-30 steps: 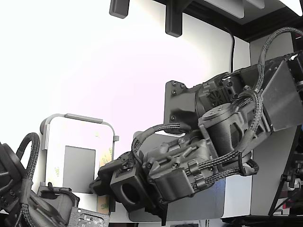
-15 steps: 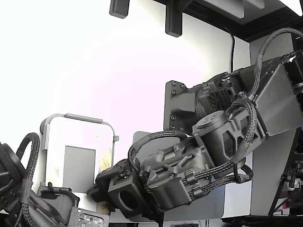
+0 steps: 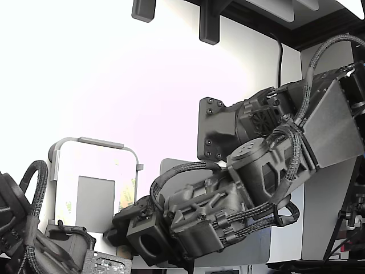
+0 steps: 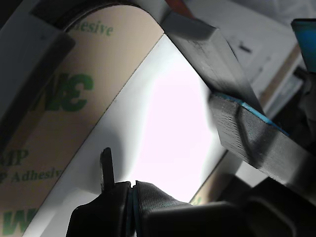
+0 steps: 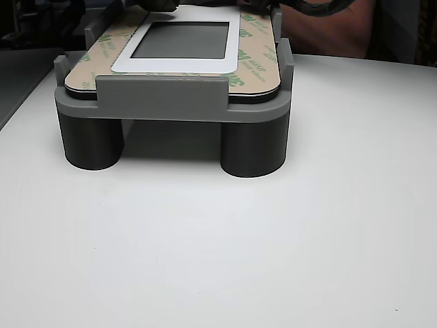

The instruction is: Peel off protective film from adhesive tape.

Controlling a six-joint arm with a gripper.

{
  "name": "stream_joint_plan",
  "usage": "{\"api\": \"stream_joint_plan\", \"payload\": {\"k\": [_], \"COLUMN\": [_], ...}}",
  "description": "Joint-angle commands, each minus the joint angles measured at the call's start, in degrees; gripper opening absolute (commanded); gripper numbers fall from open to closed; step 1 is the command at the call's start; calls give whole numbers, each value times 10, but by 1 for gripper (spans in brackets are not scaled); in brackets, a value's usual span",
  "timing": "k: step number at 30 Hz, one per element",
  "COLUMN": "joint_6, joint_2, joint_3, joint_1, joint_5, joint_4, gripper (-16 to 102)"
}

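The protective film [image 4: 54,113] is a pale-yellow strip with green 3M print. It lies flat along the border of a white plate [image 4: 173,128]. It covers the adhesive tape, and no bare tape shows. In the other view the film [image 5: 256,37] frames the plate on its grey fixture [image 5: 160,96]. My gripper [image 4: 131,195] hangs over the white plate beside the film, its fingers pressed together with nothing visible between them. In the exterior view the gripper [image 3: 116,234] sits low at the plate's near corner, beside the film [image 3: 128,191].
A grey rectangular patch [image 5: 181,39] fills the plate's middle. The fixture's raised wall [image 4: 212,54] runs close past my fingers. A second dark arm [image 3: 34,242] sits at the exterior view's lower left. The fixture stands on a white table [image 5: 218,246].
In the exterior view my arm has swung down and towards the left. The gripper has sunk lower along the plate's edge. The plate and fixture have not moved.
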Motion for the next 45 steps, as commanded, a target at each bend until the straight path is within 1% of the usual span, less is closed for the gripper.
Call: {"api": "stream_joint_plan", "payload": {"k": [1,15,45], "joint_6": [-4,-12,-20], "joint_2": [9,13,11], "joint_3": [-19,-1,7], "joint_1": [-3,-3,4], "joint_5": [-1,-4,6], "joint_4": [-5,-26,-32], "gripper": [-10,-10,-10]}}
